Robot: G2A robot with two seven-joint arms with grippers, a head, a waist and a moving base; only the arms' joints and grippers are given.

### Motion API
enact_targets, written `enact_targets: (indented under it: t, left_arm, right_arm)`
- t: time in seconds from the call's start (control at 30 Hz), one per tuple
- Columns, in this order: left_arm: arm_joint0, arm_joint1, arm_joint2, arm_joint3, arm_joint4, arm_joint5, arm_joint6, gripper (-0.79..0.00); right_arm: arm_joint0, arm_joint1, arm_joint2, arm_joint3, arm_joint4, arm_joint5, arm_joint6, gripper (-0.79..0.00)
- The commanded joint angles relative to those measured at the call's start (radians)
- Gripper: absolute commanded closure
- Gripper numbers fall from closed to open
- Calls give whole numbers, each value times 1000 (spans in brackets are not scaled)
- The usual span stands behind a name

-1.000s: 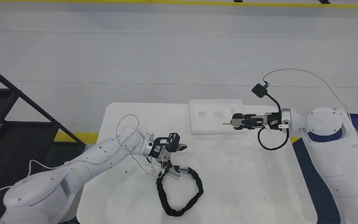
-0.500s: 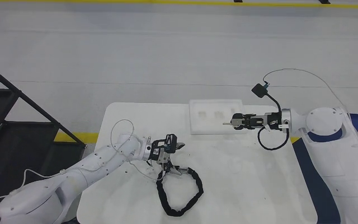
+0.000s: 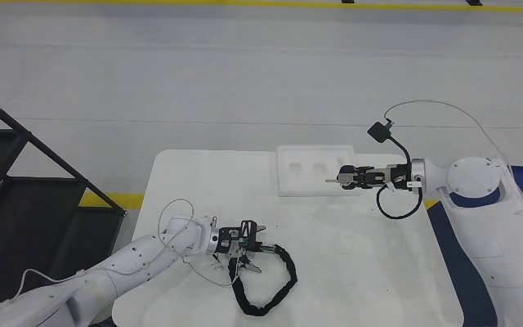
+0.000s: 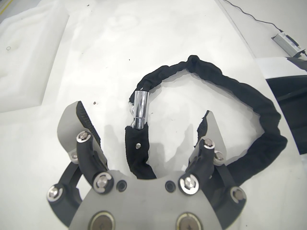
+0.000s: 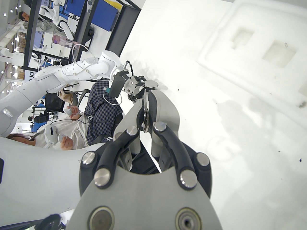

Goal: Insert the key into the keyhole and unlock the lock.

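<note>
A black fabric-sleeved chain lock (image 3: 267, 286) lies in a loop near the table's front edge. Its chrome lock cylinder (image 4: 140, 107) joins the two ends of the chain lock (image 4: 242, 89). My left gripper (image 4: 144, 113) is open just above the table, its fingers straddling the cylinder and the sleeve end without touching them; from above, the left gripper (image 3: 248, 250) sits at the loop's far-left end. My right gripper (image 3: 347, 176) hovers by the foam tray, shut on the key (image 3: 331, 180), whose tip sticks out. The key (image 5: 145, 118) is pinched between the fingers of the right gripper (image 5: 146, 96).
A white foam tray (image 3: 317, 170) with several square recesses sits at the table's back edge, below the key. The white tabletop (image 3: 359, 253) lies bare between the two arms. A black frame (image 3: 49, 163) stands off the table's left side.
My left arm has swung toward the front edge and dropped to the chain lock, bringing its open gripper over the cylinder end. The right arm with the key has stayed still.
</note>
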Motion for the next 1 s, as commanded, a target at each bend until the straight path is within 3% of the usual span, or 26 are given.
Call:
enact_targets:
  t: [0.0,0.33,0.37,0.6,0.77,0.93,0.97]
  left_arm:
    - [1,-4,-3,-5,11,5,-14,-785]
    - [5,-37,-15,25,52,4,-31,-782]
    - [5,-41,-16,32,51,4,-29,-730]
    - [6,-70,-20,83,62,-4,-31,-653]
    - [6,-85,-28,107,75,-4,-25,-385]
    - [8,-93,-38,119,90,-4,-25,-185]
    - [9,-96,-40,121,93,-9,-26,-25]
  right_arm:
    - [0,0,0,0,0,0,0,0]
    - [0,0,0,0,0,0,0,0]
    - [0,0,0,0,0,0,0,0]
    - [0,0,0,0,0,0,0,0]
    - [0,0,0,0,0,0,0,0]
    - [0,0,0,0,0,0,0,0]
    - [0,0,0,0,0,0,0,0]
